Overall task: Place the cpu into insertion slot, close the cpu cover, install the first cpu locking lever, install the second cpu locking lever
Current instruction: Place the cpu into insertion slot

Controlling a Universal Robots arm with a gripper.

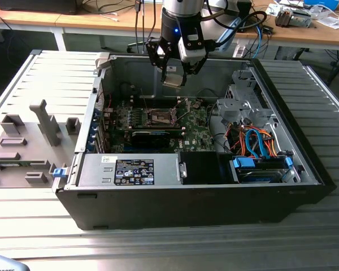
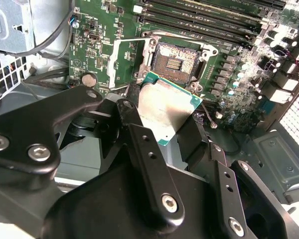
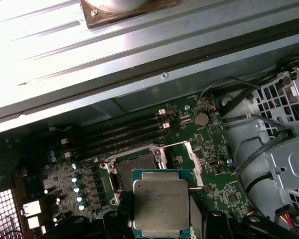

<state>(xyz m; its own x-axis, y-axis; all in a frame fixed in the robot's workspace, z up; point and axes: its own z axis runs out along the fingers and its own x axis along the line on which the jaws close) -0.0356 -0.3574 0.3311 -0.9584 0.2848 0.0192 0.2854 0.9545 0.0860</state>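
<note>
Over a green motherboard (image 1: 199, 133) in an open black case (image 1: 214, 209) on a ribbed metal table (image 1: 158, 248), the gripper (image 1: 174, 77) clamps the flat square silvery cpu (image 3: 159, 204) between its fingers.

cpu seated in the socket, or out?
Out: the gripper holds the cpu clear of the socket, which lies open and empty.
</note>
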